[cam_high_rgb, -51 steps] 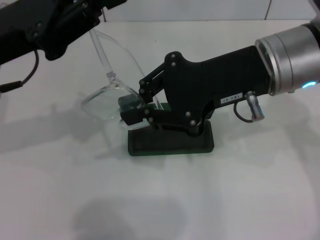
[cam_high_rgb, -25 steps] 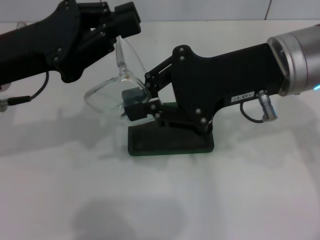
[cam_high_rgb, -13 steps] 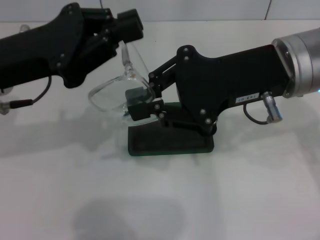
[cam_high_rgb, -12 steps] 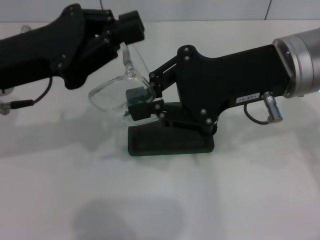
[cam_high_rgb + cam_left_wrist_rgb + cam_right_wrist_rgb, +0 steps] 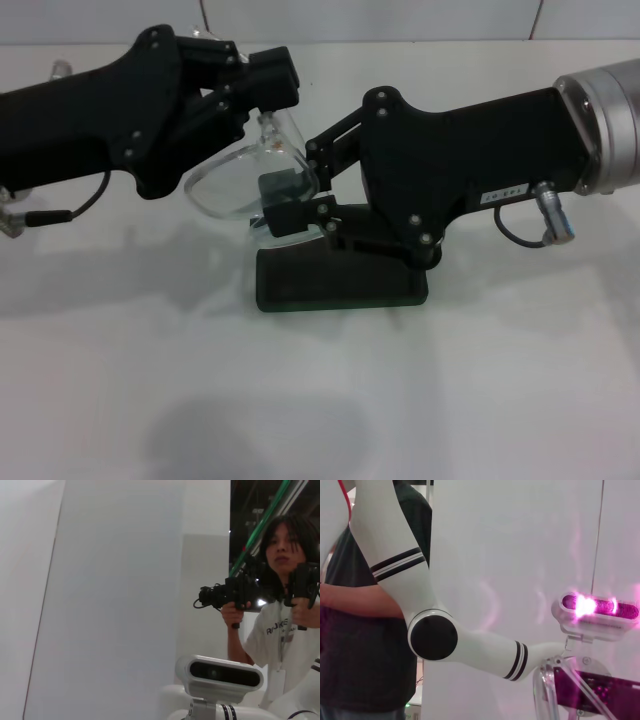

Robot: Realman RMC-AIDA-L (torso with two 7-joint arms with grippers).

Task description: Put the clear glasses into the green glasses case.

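The clear glasses (image 5: pixel 228 183) hang in the air over the table in the head view, lens facing left. My right gripper (image 5: pixel 286 200), reaching in from the right, is shut on the lens near its bridge. My left gripper (image 5: pixel 270 92) comes in from the left just above; its fingertips are closed at the glasses' upper clear arm. The green glasses case (image 5: pixel 340 285) lies flat on the table directly under the right gripper, its back part hidden by that gripper. A clear arm of the glasses (image 5: pixel 543 690) also shows in the right wrist view.
The white table (image 5: pixel 480 400) stretches in front of and right of the case. A cable (image 5: pixel 60 214) hangs from the left arm near the left edge. The left wrist view shows only a wall, a person and the right arm's wrist camera (image 5: pixel 226 674).
The left gripper has moved right and down toward the right gripper, folding the glasses' upper arm shorter. The right gripper and glasses have risen slightly and shifted right. The case has not moved.
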